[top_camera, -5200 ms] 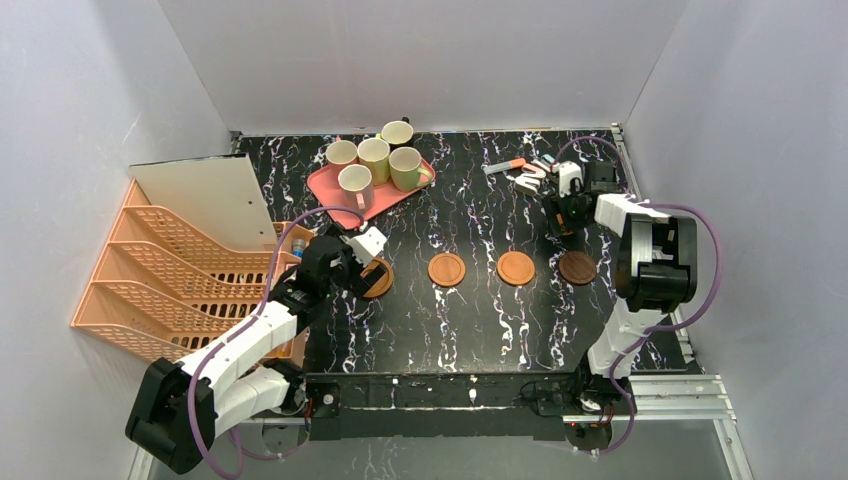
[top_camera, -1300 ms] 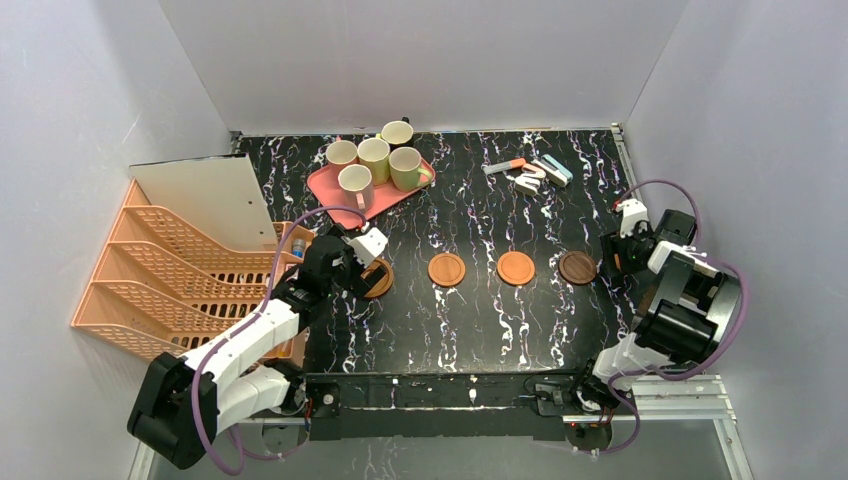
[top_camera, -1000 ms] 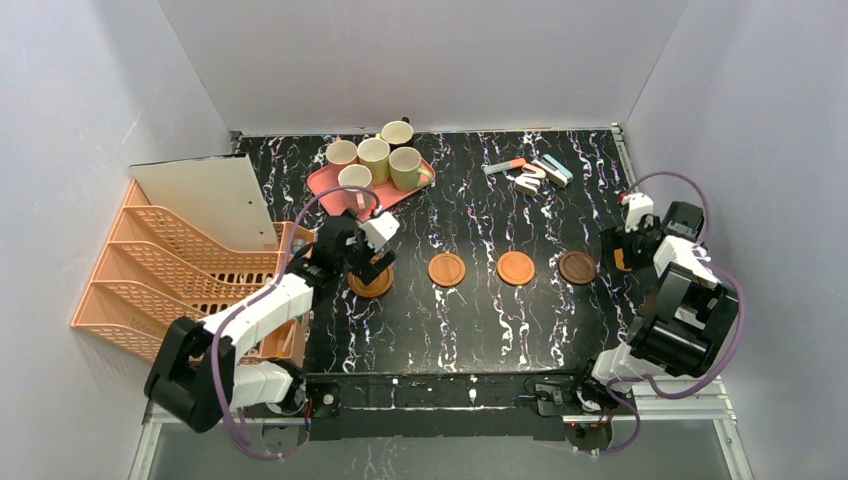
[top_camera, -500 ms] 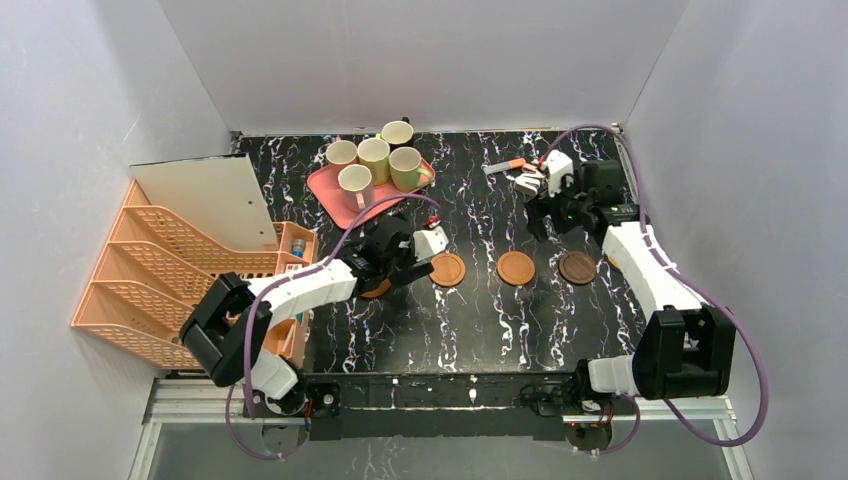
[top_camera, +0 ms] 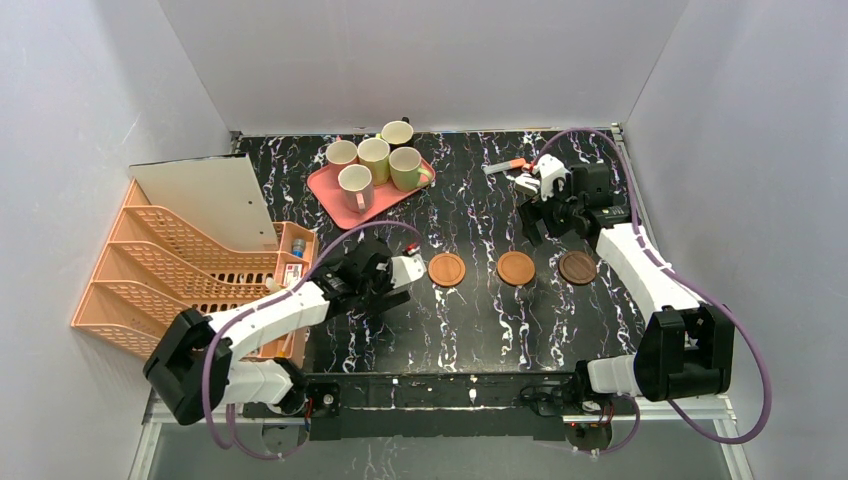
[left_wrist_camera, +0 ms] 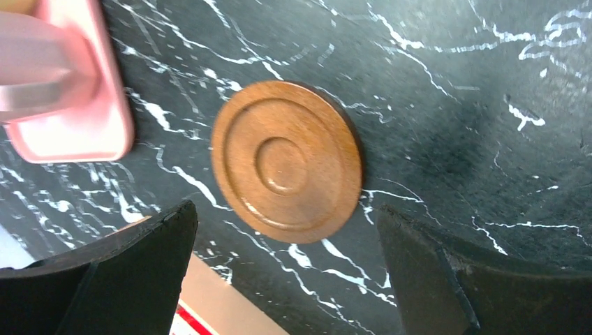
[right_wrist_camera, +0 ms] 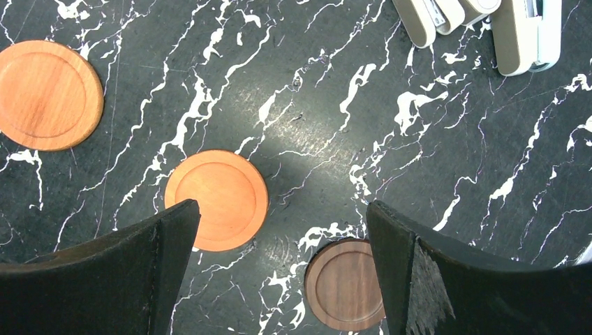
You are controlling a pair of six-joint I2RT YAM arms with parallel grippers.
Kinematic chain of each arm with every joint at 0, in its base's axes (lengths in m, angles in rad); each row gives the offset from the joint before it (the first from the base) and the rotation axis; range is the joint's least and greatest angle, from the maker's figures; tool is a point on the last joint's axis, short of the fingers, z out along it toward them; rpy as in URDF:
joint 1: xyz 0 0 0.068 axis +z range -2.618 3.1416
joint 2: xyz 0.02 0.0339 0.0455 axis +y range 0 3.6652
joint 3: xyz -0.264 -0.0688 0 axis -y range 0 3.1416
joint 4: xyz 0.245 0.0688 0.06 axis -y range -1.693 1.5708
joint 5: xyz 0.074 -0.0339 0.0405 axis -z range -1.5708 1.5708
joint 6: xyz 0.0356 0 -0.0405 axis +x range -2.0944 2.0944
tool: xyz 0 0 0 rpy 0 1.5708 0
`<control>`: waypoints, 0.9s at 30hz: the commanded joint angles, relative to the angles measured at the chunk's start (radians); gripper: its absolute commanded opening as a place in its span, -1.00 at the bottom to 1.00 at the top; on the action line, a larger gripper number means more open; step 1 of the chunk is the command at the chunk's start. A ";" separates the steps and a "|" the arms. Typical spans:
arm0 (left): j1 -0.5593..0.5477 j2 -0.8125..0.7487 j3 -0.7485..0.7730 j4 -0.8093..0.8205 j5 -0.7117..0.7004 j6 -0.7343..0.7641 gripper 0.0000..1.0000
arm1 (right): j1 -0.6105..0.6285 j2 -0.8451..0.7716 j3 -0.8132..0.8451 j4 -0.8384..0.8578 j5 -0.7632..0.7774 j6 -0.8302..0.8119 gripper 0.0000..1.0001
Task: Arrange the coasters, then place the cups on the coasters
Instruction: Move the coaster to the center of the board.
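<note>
A: Round wooden coasters [top_camera: 516,267], count?
B: Four: two orange coasters [top_camera: 446,269], one dark brown coaster [top_camera: 578,267], one ringed brown coaster [left_wrist_camera: 286,160].
A: Handled ceramic mugs [top_camera: 373,157]?
B: Five. One pink rectangular tray [top_camera: 323,188] too.

Top cam sits high behind the arm bases, looking down on the whole table [top_camera: 470,310]. Left wrist cam stares down at a slant, very close, at one ringed coaster [left_wrist_camera: 286,160], with the pink tray [left_wrist_camera: 112,125] corner at 10 o'clock. Right wrist cam hangs higher over three coasters [right_wrist_camera: 216,200] the top view also shows, staplers [right_wrist_camera: 523,35] at 1 o'clock.
</note>
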 commanded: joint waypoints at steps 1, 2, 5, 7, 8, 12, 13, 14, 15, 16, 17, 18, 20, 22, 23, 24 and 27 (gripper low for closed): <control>0.000 0.066 -0.046 -0.002 0.014 -0.025 0.96 | 0.007 -0.027 -0.019 0.045 0.013 0.005 0.97; 0.000 0.083 -0.053 0.023 -0.011 -0.031 0.96 | 0.008 -0.029 -0.023 0.047 0.011 0.003 0.97; 0.000 0.118 -0.065 0.077 -0.075 -0.046 0.96 | 0.007 -0.036 -0.028 0.051 0.002 -0.002 0.97; 0.000 0.121 -0.072 0.104 -0.095 -0.050 0.96 | 0.008 -0.038 -0.030 0.050 0.000 -0.002 0.97; 0.000 0.121 -0.074 0.113 -0.100 -0.052 0.96 | 0.007 -0.038 -0.031 0.050 -0.001 -0.002 0.97; -0.001 0.122 -0.076 0.136 -0.111 -0.061 0.96 | 0.007 -0.042 -0.034 0.052 -0.001 -0.003 0.97; 0.000 0.125 -0.075 0.136 -0.110 -0.061 0.95 | 0.007 -0.043 -0.035 0.052 -0.001 -0.003 0.97; 0.000 0.127 -0.075 0.135 -0.107 -0.063 0.93 | 0.007 -0.045 -0.037 0.053 0.000 -0.004 0.97; 0.000 0.130 -0.074 0.132 -0.103 -0.063 0.90 | 0.007 -0.048 -0.039 0.055 0.000 -0.005 0.97; 0.000 0.133 -0.074 0.131 -0.101 -0.063 0.87 | 0.007 -0.048 -0.039 0.057 -0.001 -0.006 0.97; 0.000 0.136 -0.073 0.131 -0.101 -0.063 0.85 | 0.007 -0.050 -0.040 0.058 -0.001 -0.006 0.97; -0.001 0.140 -0.073 0.132 -0.106 -0.063 0.83 | 0.008 -0.050 -0.040 0.059 -0.002 -0.008 0.97; 0.000 0.149 -0.078 0.141 -0.135 -0.063 0.83 | 0.007 -0.050 -0.042 0.059 -0.002 -0.009 0.97; 0.001 0.157 -0.085 0.158 -0.168 -0.063 0.82 | 0.007 -0.050 -0.044 0.061 -0.001 -0.009 0.97; 0.002 0.160 -0.088 0.168 -0.185 -0.062 0.82 | 0.007 -0.050 -0.044 0.061 0.000 -0.009 0.97; 0.003 0.163 -0.091 0.175 -0.198 -0.063 0.82 | 0.008 -0.050 -0.046 0.061 0.000 -0.010 0.97; 0.011 0.168 -0.092 0.183 -0.216 -0.063 0.81 | 0.007 -0.053 -0.045 0.061 -0.001 -0.011 0.97</control>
